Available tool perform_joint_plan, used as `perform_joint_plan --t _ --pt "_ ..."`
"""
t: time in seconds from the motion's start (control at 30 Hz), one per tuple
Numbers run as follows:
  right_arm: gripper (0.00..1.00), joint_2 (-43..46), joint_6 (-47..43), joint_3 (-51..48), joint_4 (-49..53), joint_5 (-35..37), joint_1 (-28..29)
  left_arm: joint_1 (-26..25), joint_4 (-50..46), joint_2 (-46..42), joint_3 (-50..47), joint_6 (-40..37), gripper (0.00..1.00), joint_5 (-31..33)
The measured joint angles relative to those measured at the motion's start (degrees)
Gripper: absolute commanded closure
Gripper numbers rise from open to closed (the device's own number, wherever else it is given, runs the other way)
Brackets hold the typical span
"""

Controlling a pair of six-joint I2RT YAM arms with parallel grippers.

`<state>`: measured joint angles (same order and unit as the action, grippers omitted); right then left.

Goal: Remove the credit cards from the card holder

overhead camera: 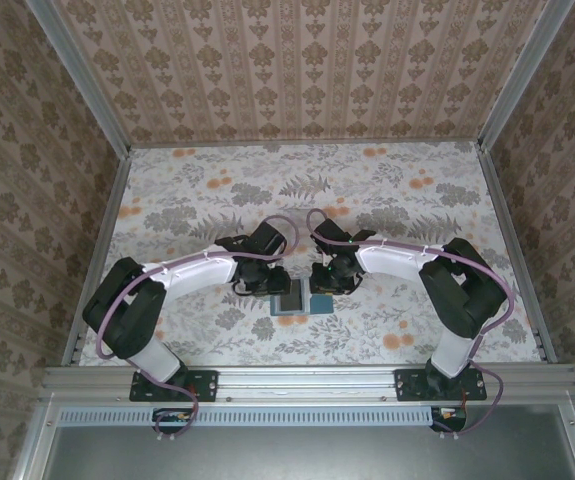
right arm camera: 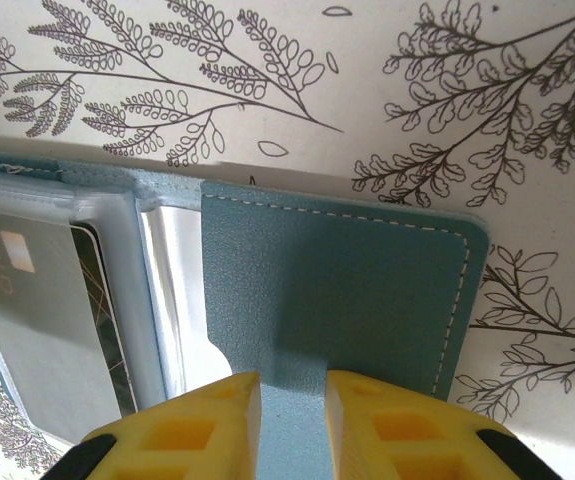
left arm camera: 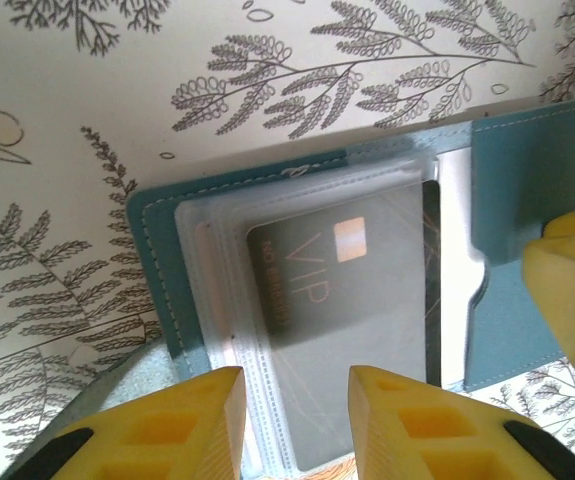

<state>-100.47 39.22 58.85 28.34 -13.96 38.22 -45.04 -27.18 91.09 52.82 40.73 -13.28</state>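
Note:
The card holder (overhead camera: 295, 300) lies open like a book on the patterned table, between the two grippers. Its teal left panel (left arm camera: 152, 260) carries clear sleeves holding a dark grey credit card (left arm camera: 347, 290) marked VIP, with a darker patterned card edge (left arm camera: 431, 260) behind it. A pale glossy strip (right arm camera: 172, 290) shows in the pocket of the right panel (right arm camera: 347, 270). My left gripper (left arm camera: 297, 385) hovers open over the sleeves' near edge, nothing between its fingers. My right gripper (right arm camera: 293, 385) has its fingers a little apart, tips down on the right panel.
The table is a floral-printed sheet (overhead camera: 217, 190), walled on three sides by patterned panels. A metal rail (overhead camera: 307, 380) runs along the near edge, where both arm bases are bolted. One yellow finger (left arm camera: 572, 290) of the right gripper shows at the left wrist view's right edge.

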Motion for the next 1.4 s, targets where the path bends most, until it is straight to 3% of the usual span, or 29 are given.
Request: perform_joint_plan --t 0.63,1.4 --pt "0.76 0.0 -0.2 0.0 -0.4 -0.5 -0.2 0.0 0.7 2.2 -1.2 0.0 0.71 0.5" --pt "0.77 0.0 2.0 -0.2 -11.8 -12.0 -0.4 0.1 2.0 1.8 -2.2 0.2 0.75 0.5"
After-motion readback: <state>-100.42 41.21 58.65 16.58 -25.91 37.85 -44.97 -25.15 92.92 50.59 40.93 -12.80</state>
